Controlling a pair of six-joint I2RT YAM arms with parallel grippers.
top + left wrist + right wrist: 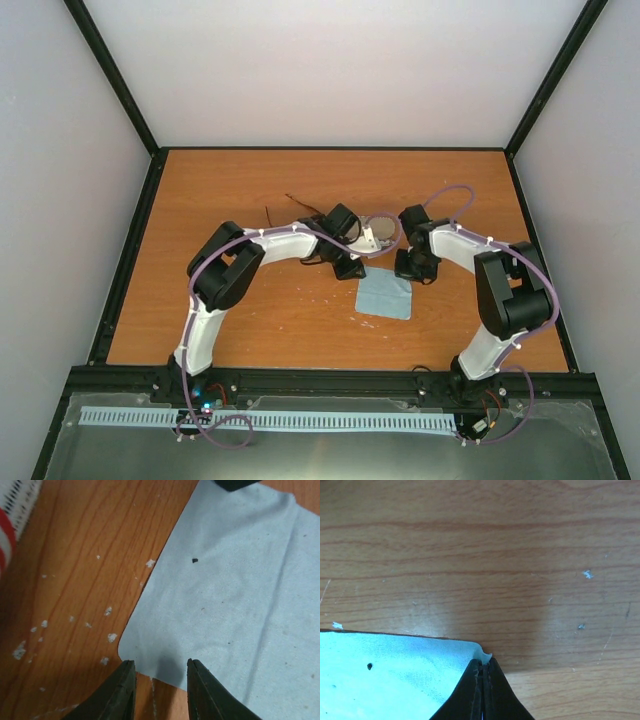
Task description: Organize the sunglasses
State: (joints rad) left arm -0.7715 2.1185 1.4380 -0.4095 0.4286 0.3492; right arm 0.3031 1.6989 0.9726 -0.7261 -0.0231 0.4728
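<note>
The sunglasses show only as thin dark temple arms on the table behind my left arm; the rest is hidden. A light blue cloth lies flat in the middle. My left gripper is open, and in the left wrist view its jaws straddle a corner of the cloth without holding it. My right gripper is shut on the cloth's other far corner, as seen in the right wrist view, with a small tip of the cloth sticking out between the fingertips.
An oval flag-patterned case lies just behind the cloth, between the two grippers; its red and white edge shows in the left wrist view. Black frame rails border the wooden table.
</note>
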